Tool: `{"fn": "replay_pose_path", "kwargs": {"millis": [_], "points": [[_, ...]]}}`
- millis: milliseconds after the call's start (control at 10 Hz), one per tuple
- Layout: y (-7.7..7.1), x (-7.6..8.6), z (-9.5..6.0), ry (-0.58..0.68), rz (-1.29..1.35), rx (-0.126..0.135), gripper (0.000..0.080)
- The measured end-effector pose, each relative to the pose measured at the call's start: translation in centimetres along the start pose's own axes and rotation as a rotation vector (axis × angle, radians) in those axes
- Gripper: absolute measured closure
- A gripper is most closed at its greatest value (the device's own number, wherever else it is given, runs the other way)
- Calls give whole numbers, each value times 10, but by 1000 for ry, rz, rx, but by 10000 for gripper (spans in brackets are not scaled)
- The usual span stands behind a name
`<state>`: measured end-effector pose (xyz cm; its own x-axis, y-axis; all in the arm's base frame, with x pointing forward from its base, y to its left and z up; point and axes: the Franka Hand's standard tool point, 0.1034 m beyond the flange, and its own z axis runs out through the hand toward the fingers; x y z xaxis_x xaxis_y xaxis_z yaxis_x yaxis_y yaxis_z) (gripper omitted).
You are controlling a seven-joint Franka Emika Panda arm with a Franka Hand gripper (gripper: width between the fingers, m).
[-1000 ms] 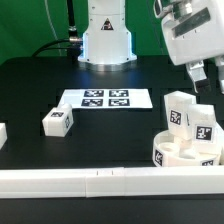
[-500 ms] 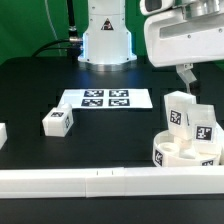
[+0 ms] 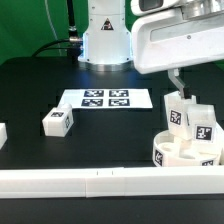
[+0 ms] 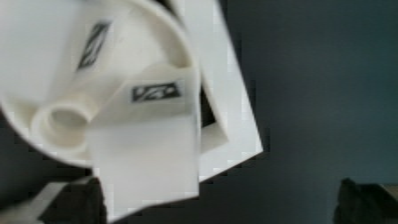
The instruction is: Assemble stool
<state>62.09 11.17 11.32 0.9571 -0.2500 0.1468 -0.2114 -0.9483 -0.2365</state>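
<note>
The round white stool seat lies at the exterior view's lower right, with two tagged white legs standing in it. A third leg lies loose on the black table on the exterior view's left. My gripper hangs just above the rear standing leg. In the wrist view the seat and a tagged leg fill the left half of the picture. My gripper is open wide. The leg's end reaches in beside one fingertip, and nothing is gripped.
The marker board lies mid-table in front of the robot base. A long white rail runs along the front edge and also shows in the wrist view. Another white part sits at the exterior view's left edge.
The gripper has turned almost in place. The parts have not moved.
</note>
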Motion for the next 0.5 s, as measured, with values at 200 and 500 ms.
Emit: {"fn": "replay_pose_path", "kwargs": {"millis": [200, 500], "points": [[-2, 4, 2, -31, -241, -11, 151], [1, 6, 3, -49, -429, -18, 151]]}}
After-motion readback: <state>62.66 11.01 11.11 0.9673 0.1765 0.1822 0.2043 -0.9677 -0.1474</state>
